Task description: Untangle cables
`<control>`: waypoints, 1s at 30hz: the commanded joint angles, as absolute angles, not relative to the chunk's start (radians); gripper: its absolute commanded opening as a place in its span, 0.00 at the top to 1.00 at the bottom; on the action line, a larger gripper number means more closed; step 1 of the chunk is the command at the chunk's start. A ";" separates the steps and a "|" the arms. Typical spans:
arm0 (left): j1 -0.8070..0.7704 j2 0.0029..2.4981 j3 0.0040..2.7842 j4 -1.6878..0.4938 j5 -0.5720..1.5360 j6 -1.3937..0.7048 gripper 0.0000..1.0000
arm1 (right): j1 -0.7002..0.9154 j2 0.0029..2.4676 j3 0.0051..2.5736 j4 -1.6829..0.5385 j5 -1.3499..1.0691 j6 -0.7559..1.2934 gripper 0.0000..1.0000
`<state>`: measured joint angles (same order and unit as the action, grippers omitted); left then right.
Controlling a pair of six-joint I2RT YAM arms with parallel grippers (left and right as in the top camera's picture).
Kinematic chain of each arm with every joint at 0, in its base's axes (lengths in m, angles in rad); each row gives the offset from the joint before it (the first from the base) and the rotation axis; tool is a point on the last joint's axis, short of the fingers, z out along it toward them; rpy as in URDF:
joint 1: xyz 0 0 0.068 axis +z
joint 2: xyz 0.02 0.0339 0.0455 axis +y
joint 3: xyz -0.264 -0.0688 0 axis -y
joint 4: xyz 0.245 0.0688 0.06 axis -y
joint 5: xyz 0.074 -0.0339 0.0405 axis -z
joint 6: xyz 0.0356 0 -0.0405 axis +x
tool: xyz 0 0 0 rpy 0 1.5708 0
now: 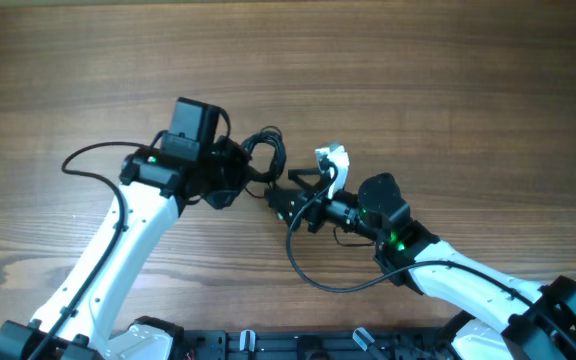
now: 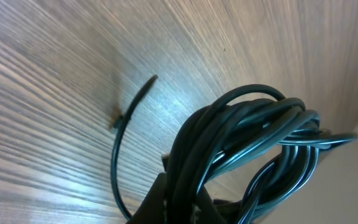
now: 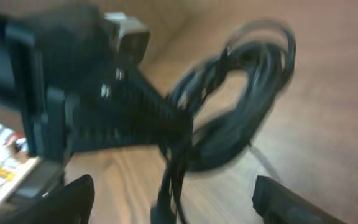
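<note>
One coil of cables sits pinched in the left claw (right claw spread wide just beside).

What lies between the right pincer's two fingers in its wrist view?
Strands of the black cable bundle hang there, with wooden table behind; the right wrist view shows this.

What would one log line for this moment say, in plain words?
left gripper: shut on cables | right gripper: open, close to cables | cables: bundled

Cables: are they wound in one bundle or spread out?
Wound: the cables form one bundle of overlapping loops; only one thin strand runs apart.
</note>
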<state>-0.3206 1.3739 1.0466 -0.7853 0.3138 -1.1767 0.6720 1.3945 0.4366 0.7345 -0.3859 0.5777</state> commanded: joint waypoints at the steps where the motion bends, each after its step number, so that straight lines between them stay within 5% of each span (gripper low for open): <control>1: -0.357 1.378 1.047 -0.783 0.263 -1.263 0.96 | 0.676 1.401 0.445 0.734 -0.282 0.454 0.21; 7: -0.378 1.378 1.047 -0.782 0.264 -1.435 0.96 | 0.676 1.401 0.445 0.709 -0.340 0.421 0.53; 21: -0.379 1.378 1.047 -0.754 0.366 -1.636 0.96 | 0.678 1.401 0.445 0.695 -0.413 0.451 0.59; 25: -0.386 1.378 1.047 -0.740 0.414 -1.636 0.96 | 0.678 1.401 0.445 0.694 -0.413 0.452 0.76; 27: -0.391 1.378 1.047 -0.740 0.414 -1.635 0.96 | 0.678 1.401 0.445 0.693 -0.413 0.453 0.94; 30: -0.391 1.378 1.047 -0.737 0.403 -1.593 0.96 | 0.676 1.401 0.445 0.693 -0.414 0.481 0.96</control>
<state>-0.3840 1.3746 1.0466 -0.7422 0.3820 -1.6180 0.6750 1.3945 0.4366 0.6914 -0.4038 0.4522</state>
